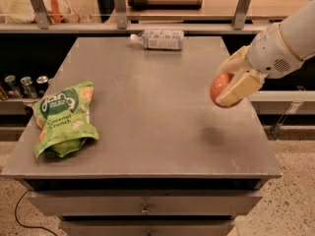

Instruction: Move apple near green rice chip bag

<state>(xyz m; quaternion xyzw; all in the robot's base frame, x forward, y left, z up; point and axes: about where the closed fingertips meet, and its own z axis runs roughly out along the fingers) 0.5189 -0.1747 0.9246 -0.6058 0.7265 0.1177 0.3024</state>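
The gripper [229, 90] is clenched on the round, red-orange apple [218, 88], its 2 flat pale fingers [241, 87] clasping it above the right edge of the dull grey metal table [157, 97]. Well apart, at front left, the glossy, crinkled green rice chip bag [61, 117] lies flat, its long axis front-to-back. A clear bottle [160, 39] lies sideways at the far edge.

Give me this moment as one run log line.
gripper: shut on apple, above table right side | green rice chip bag: lying far left | bottle: lying at back | placement: not yet done
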